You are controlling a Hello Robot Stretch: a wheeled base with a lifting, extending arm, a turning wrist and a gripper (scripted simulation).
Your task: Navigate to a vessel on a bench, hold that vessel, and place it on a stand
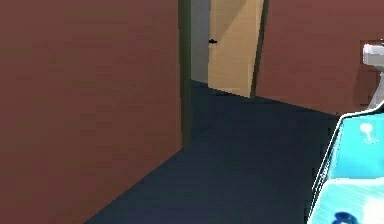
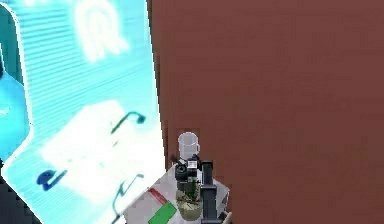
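Observation:
A small pale, see-through vessel [image 2: 188, 146] shows low in the arm side view against the dark red wall [image 2: 280, 90]. Just beneath it is my gripper [image 2: 186, 170], its dark body at the end of the arm [image 2: 208, 200] that rises from the bottom edge. Under both lies a small grey-white surface [image 2: 222, 192] with a red and a green patch on it. The vessel sits right at the gripper's far end above that surface, so I cannot tell whether the gripper holds anything.
In the forward view a dark red wall [image 1: 90, 100] runs along the left to a doorway with a tan door [image 1: 236, 48] standing ajar. Dark blue floor [image 1: 240, 150] leads there. A large light-blue patterned piece of furniture [image 1: 355, 170] [image 2: 85, 120] stands close by.

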